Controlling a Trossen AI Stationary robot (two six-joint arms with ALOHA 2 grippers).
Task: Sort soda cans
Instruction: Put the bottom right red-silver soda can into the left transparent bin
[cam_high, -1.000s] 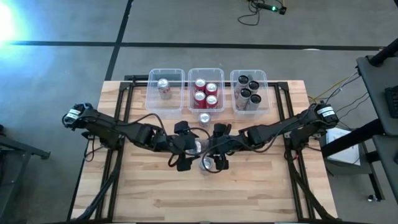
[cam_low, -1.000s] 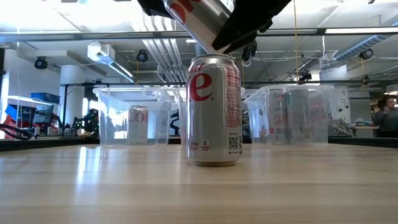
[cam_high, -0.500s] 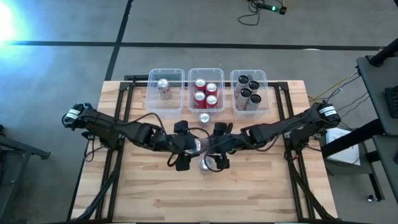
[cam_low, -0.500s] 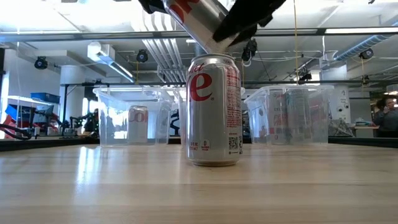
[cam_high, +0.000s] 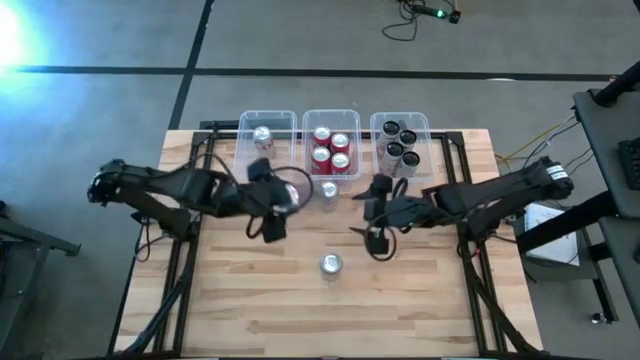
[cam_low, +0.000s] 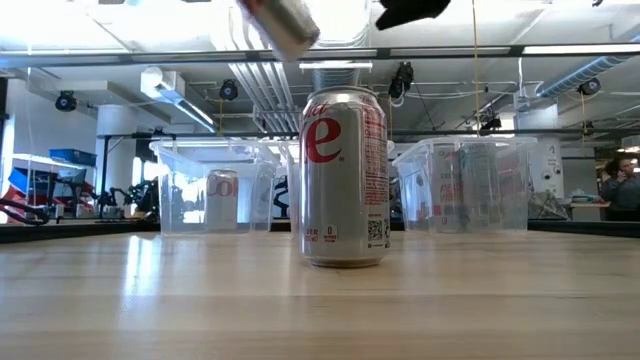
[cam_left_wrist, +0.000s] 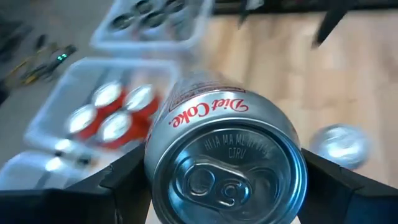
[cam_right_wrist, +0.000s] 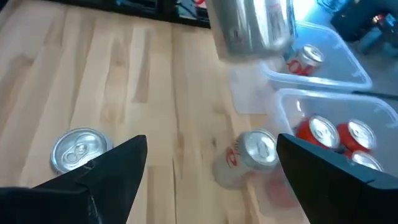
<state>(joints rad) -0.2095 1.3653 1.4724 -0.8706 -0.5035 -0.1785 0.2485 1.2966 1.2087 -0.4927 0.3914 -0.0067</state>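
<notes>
Our left gripper (cam_high: 283, 196) pinches a Diet Coke can (cam_left_wrist: 225, 163) aloft near the bins (cam_high: 267, 146) — right gripper (cam_high: 372, 212) fingers spread, empty; another silver can (cam_high: 331, 263) stands mid-table (cam_high: 420, 310).

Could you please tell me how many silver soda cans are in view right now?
4: one in the left bin, one standing by the middle bin, one mid-table, and one held in the left hand. None seems hidden.
</notes>
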